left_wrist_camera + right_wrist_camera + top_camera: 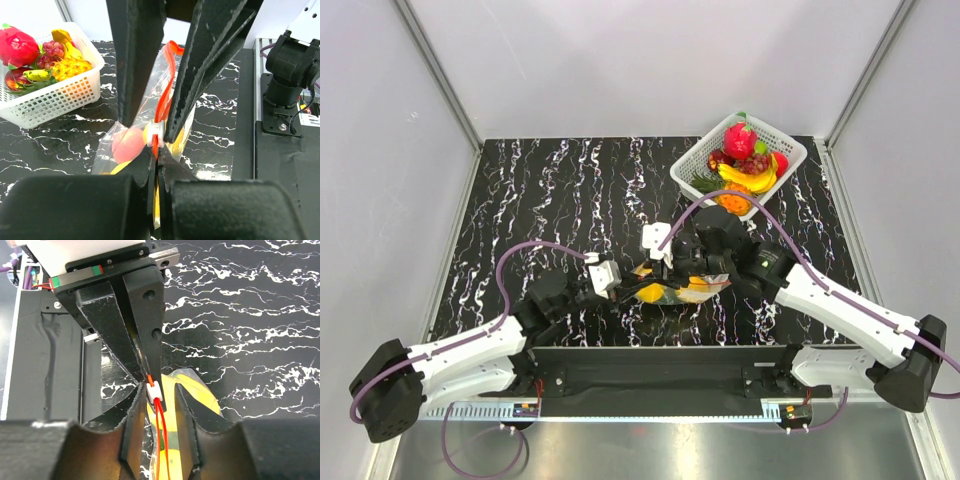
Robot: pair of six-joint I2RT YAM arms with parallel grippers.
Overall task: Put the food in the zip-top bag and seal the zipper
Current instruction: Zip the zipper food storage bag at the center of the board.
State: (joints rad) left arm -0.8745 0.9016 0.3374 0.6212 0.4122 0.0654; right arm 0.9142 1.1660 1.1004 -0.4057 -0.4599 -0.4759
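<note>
The clear zip-top bag (pixel 672 291) lies near the table's front, between both grippers. It holds a pink fruit (pixel 127 144) and yellow pieces (pixel 192 395). My left gripper (pixel 157 162) is shut on the red-orange zipper (pixel 170 75) at the bag's near end; it also shows in the top view (pixel 625 285). My right gripper (pixel 160 392) is open, its jaws on either side of the zipper's white slider (pixel 153 391), right beside the left fingertips. The strip behind the slider gapes as two lines. More food (pixel 748 170) sits in the basket.
A white slotted basket (pixel 790 150) stands at the back right with a red dragon fruit (pixel 739 140), banana, grapes and an orange piece; it shows in the left wrist view (pixel 50 100). White walls and metal posts enclose the black marbled table (pixel 550 200).
</note>
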